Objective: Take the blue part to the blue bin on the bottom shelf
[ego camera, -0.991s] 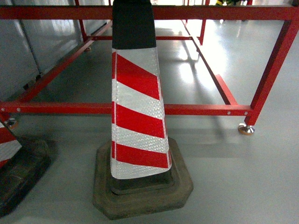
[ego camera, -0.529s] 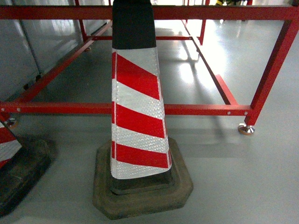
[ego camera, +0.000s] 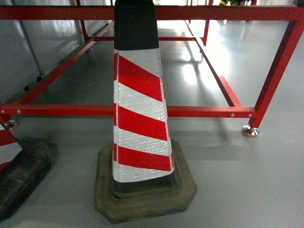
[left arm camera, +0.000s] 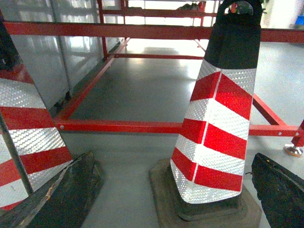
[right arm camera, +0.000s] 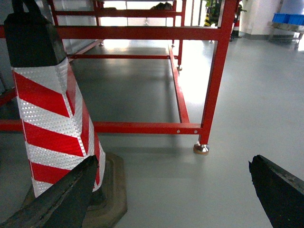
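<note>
The blue part and the bottom shelf are out of view. Far off at the top right of the right wrist view, blue containers (right arm camera: 289, 18) sit on a steel stand. They are too small for me to tell whether one is the blue bin. My left gripper (left arm camera: 173, 159) is open, with its dark fingers (left arm camera: 66, 194) spread wide over the grey floor. My right gripper (right arm camera: 173, 161) is also open and holds nothing. Neither gripper shows in the head view.
A red-and-white striped traffic cone (ego camera: 138, 109) on a dark rubber base stands straight ahead. A second cone (ego camera: 7, 147) stands at the left edge. Behind them runs a low red steel frame (ego camera: 199, 112) with a metal foot (ego camera: 250, 131). A grey wall panel (ego camera: 19, 52) is at the left.
</note>
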{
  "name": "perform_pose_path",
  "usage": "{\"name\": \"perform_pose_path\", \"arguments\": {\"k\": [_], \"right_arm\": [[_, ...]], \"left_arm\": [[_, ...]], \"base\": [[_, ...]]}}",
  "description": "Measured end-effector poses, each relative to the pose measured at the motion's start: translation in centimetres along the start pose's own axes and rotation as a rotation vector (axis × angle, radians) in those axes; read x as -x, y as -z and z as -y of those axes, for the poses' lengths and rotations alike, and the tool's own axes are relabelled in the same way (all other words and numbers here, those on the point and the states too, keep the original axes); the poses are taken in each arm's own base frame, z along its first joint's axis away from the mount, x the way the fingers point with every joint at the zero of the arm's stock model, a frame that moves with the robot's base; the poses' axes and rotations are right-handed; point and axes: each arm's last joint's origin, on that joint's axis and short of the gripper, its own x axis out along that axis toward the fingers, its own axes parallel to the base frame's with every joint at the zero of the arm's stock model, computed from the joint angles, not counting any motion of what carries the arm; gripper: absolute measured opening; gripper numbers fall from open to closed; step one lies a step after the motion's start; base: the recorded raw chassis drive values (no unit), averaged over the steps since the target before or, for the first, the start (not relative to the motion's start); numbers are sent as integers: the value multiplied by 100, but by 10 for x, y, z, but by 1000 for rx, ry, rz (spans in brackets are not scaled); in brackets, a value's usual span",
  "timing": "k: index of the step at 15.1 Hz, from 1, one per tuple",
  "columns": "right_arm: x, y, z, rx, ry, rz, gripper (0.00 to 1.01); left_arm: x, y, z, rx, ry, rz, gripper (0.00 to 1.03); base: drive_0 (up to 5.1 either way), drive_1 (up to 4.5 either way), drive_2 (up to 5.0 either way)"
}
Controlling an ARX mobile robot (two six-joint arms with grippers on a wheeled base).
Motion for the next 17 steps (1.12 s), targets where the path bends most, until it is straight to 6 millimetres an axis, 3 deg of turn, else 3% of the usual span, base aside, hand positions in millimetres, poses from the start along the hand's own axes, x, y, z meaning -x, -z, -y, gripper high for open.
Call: {"name": "perform_pose_path", "arguments": {"k": [17], "right_arm": [[0,0,0,-2,1,0,98]], "left_arm": [[0,0,0,0,0,0,98]], "base": [[0,0,0]]}}
